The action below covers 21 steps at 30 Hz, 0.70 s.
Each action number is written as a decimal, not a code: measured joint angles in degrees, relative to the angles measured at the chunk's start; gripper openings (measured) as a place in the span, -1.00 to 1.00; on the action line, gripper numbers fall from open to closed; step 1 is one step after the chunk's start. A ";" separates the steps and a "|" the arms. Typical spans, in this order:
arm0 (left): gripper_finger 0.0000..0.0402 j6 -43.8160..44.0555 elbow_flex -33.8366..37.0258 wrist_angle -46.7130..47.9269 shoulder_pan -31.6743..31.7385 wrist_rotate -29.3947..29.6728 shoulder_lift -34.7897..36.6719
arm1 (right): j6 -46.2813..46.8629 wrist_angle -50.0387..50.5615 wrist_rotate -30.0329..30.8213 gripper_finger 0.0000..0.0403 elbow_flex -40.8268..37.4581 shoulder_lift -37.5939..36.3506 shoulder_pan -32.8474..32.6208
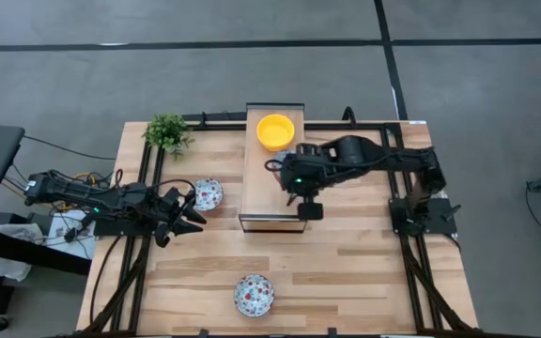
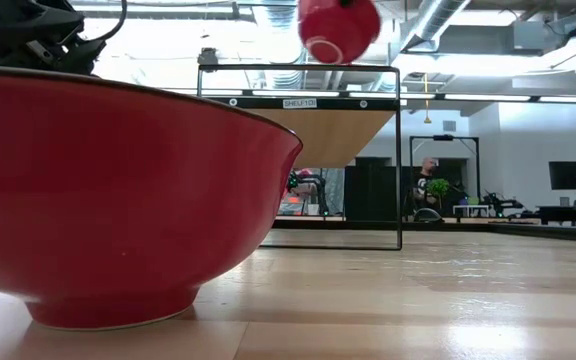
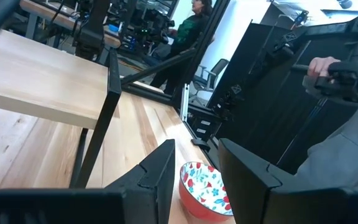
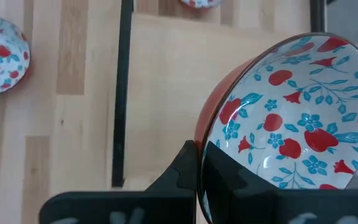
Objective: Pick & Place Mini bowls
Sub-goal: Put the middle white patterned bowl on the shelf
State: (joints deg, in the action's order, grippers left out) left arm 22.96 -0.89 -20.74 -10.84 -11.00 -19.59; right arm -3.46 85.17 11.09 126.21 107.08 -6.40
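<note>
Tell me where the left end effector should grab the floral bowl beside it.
Take the floral bowl by its rim, one finger inside and one outside, coming from the left end effector side. It sits upright on the table with its mouth open upward, and its thin rim faces the fingers, as the left wrist view shows.

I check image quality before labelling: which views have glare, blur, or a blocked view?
Low view: the near floral bowl fills the left half, looming large and hiding much of the table; bright ceiling light washes out the top. Left wrist view: the left gripper is soft, being so near. Right wrist view: the held floral bowl shows a small glare spot. High view: evenly lit.
</note>
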 joint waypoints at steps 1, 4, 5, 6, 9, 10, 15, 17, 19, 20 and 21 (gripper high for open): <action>-0.40 0.00 0.00 0.02 0.00 0.00 -0.14 | -0.71 0.78 0.20 -1.00 1.89 1.19 0.22; -0.40 0.00 0.00 0.08 0.00 0.00 -0.46 | -2.29 3.64 0.96 -1.00 7.60 5.00 0.66; -0.40 0.00 0.00 0.08 -0.01 0.00 -0.46 | -2.58 4.12 1.00 -1.00 8.86 6.07 0.73; -0.40 0.00 0.00 0.08 0.01 0.00 -0.45 | -2.78 3.66 1.18 -1.00 8.74 6.43 0.86; -0.40 0.00 0.00 0.07 0.00 0.01 -0.42 | -3.41 3.25 0.91 -1.00 7.62 7.08 1.21; -0.40 0.00 0.00 0.02 -0.01 0.02 -0.40 | -3.47 3.28 0.98 -1.00 7.81 7.48 1.32; -0.40 0.00 0.00 0.03 0.01 0.02 -0.42 | -3.66 3.91 0.80 -1.00 7.98 9.17 1.30; -0.40 0.00 0.00 -0.04 0.01 0.02 -0.40 | -3.71 3.37 0.28 -1.00 7.98 9.96 1.29; -0.40 0.00 0.00 -0.06 0.01 0.01 -0.42 | -4.56 2.75 -0.17 -1.00 7.98 10.70 1.29; -0.40 0.00 0.00 -0.12 0.01 0.02 -0.40 | -4.96 2.72 -0.49 -1.00 7.98 11.20 1.29; -0.40 0.00 0.00 -0.19 0.01 0.02 -0.41 | -5.40 2.59 -0.61 -1.00 7.98 11.59 1.29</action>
State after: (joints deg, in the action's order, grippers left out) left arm 22.96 -0.89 -20.93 -10.83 -10.98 -20.00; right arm -8.87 87.77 10.48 134.19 118.67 -5.10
